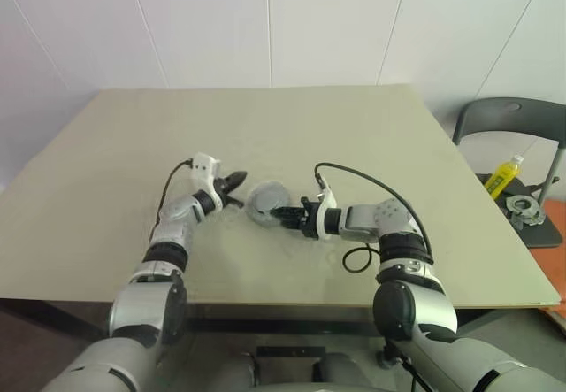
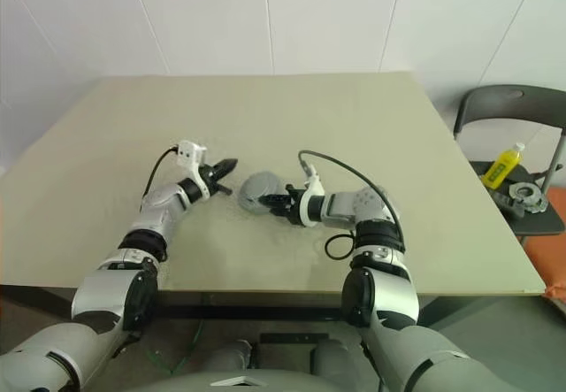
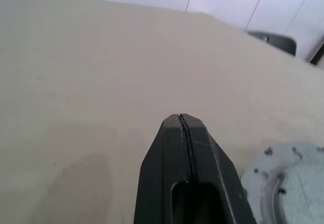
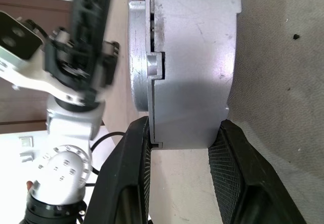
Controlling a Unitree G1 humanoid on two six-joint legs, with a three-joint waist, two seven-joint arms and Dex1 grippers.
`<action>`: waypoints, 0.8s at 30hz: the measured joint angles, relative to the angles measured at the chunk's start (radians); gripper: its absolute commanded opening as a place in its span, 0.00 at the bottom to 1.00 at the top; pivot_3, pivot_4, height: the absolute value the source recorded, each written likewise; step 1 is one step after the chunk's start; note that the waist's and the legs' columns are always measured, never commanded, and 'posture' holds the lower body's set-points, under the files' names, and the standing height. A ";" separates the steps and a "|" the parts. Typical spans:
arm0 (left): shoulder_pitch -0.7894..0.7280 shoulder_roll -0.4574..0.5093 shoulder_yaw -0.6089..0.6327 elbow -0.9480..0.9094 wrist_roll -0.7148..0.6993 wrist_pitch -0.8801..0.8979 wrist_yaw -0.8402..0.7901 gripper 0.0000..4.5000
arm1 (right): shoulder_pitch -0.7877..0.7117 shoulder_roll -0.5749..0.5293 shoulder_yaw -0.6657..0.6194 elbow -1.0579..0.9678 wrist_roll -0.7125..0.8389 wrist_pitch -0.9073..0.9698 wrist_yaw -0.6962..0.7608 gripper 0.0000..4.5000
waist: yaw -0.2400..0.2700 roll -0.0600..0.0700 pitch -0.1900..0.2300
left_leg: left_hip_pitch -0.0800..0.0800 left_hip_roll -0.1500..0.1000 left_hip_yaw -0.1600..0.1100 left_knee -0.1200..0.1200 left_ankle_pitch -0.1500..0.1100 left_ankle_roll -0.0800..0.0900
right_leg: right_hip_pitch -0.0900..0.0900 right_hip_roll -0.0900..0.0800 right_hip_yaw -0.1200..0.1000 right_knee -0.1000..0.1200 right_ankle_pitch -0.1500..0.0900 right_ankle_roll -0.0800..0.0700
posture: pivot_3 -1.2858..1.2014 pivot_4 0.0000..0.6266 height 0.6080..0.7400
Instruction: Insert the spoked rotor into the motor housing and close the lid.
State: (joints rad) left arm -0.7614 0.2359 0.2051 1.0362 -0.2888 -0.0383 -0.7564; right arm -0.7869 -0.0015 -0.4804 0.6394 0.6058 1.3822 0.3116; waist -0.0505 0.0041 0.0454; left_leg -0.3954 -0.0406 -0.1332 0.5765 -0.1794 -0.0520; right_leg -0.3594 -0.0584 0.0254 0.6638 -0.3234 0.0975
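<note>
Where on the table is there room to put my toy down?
The table is bare along its far side by the wall, and in its left and right corners. It is crowded only in the near middle: the right claw is shut on the grey motor, with the shut left claw just beside it.

The left gripper hovers above the table, fingers pressed together, pointing toward the right arm; the right gripper has its fingers clamped on a grey disc's edge.
</note>
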 measured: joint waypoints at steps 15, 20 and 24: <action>0.182 0.000 0.052 -0.301 -0.163 0.375 -0.068 0.20 | -0.008 -0.020 0.001 0.025 0.003 -0.103 0.038 0.28 | -0.009 -0.001 0.001 | -0.011 0.000 0.000 0.001 0.001 -0.002 | -0.011 0.000 0.000 0.001 0.001 0.000 | 0.52 0.00 1.00; 0.242 0.004 0.108 -0.450 -0.252 0.494 -0.034 0.58 | -0.038 -0.019 -0.021 0.074 0.009 -0.179 0.039 0.28 | -0.012 -0.001 0.001 | -0.012 0.000 -0.001 0.001 0.001 -0.002 | -0.011 -0.001 0.000 0.001 0.001 -0.001 | 0.52 0.00 1.00; 0.247 -0.015 0.175 -0.523 -0.354 0.592 0.013 0.87 | -0.071 -0.016 -0.034 0.113 0.012 -0.228 0.039 0.28 | -0.016 -0.001 0.001 | -0.012 0.000 0.000 0.002 0.001 -0.002 | -0.010 -0.001 0.000 0.001 0.001 -0.001 | 0.52 0.00 1.00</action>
State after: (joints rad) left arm -0.5146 0.2206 0.3805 0.5133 -0.6430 0.5536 -0.7432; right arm -0.8576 -0.0178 -0.5146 0.7527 0.6178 1.1545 0.3506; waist -0.0661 0.0028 0.0465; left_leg -0.4070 -0.0411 -0.1336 0.5782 -0.1780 -0.0540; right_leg -0.3697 -0.0596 0.0256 0.6651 -0.3227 0.0970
